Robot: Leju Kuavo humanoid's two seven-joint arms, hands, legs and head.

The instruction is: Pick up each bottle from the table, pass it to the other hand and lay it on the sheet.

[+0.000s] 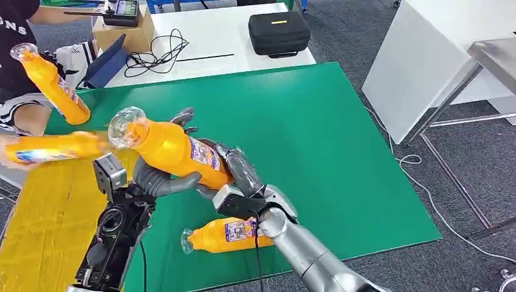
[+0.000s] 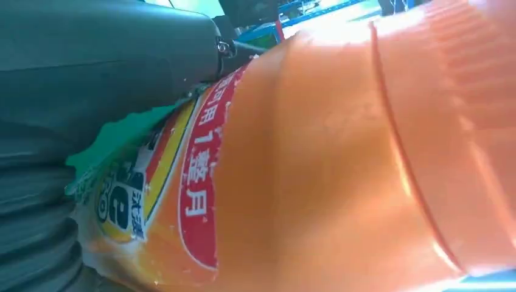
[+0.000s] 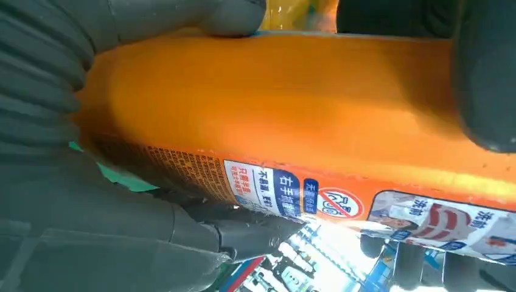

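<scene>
At centre-left of the head view, the orange bottle (image 1: 173, 149) hangs above the green desk (image 1: 328, 140), long axis slanting, cap toward upper left. Both the left hand (image 1: 161, 179) and right hand (image 1: 234, 167) clasp it with fingers clamped; the yellow sheet (image 1: 52, 219) lies lower left. The wrist views show its label text.

You see a green mat (image 1: 316, 140) covering the near table. Beyond it, a white table (image 1: 207, 36) carries a black zipped case (image 1: 278, 32), a tangle of black cable (image 1: 159, 52), a cardboard box (image 1: 125, 35) and a tilted dark blue tablet (image 1: 104, 62). At the far left sits a person (image 1: 15, 36). A white panel (image 1: 420, 55) stands at the right on grey carpet (image 1: 462, 182).
</scene>
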